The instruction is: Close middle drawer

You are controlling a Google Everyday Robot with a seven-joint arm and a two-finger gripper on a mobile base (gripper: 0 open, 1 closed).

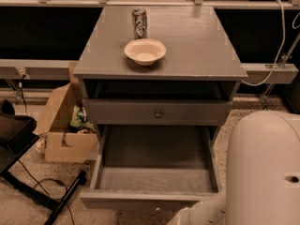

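We see the middle drawer [140,199] pulled far out of the grey cabinet [89,86] toward us, low in the centre of the view. Its wide front lies nearest us, with the long axis running left to right. The box behind it reaches straight back into the cabinet with its open side up. Just under the front's top edge we can make out a small glint that may be its knob, though we cannot be sure.

Above it sits one more drawer, the top drawer [197,112], out only a little, with one round knob [158,113] at its middle. So we count two drawers in sight.

On the worktop [197,41] stand one can [139,22], upright near the back, and one pale bowl [145,51] just in front of it, apart from it.

On the floor to the left of the cabinet lies one open cardboard box [65,137], and by it a black stand [33,193].

One white arm [262,172] fills the lower right corner, beside the drawer's right front corner. Our claw lies out of the view past that arm, and we cannot tell how it stands.
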